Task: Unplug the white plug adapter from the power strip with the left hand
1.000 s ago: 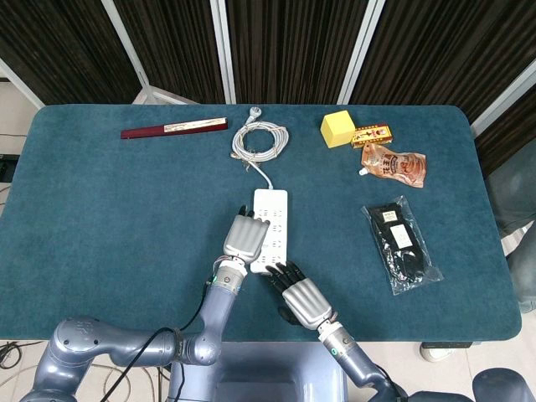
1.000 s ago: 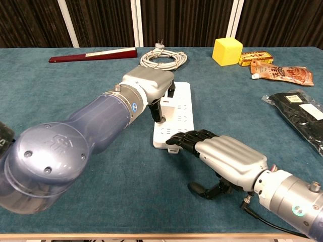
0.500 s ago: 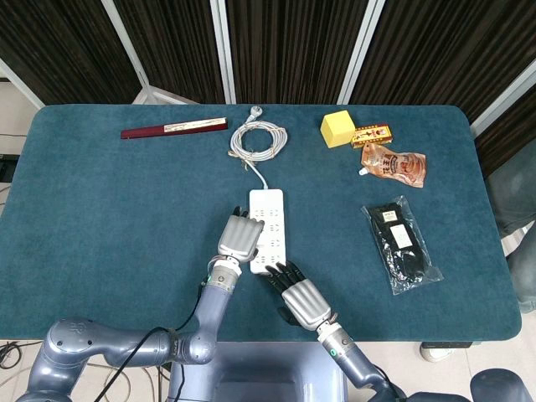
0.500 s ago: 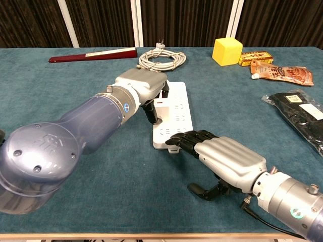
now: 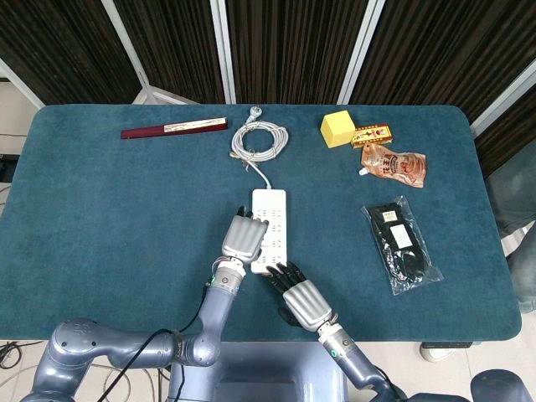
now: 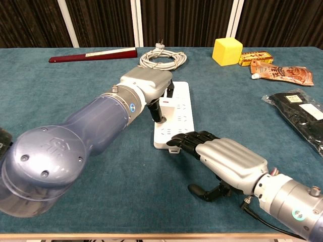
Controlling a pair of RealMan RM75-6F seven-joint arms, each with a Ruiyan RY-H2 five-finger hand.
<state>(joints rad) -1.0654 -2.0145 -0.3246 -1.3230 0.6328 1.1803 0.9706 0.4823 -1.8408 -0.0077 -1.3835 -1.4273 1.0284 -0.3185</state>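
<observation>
My left hand (image 5: 244, 238) sits palm-down on the left edge of the power strip (image 5: 272, 219), centre of the head view, fingers curled down over it. The white plug adapter is probably under them; I can't make it out or confirm a grip. My right hand (image 6: 227, 159) has its fingers together, tips pressing the strip's near end. Coiled cable (image 5: 260, 138) lies above the strip.

Robot lab, teal felt table (image 5: 100, 209), dark curtained backdrop (image 5: 293, 42)
</observation>
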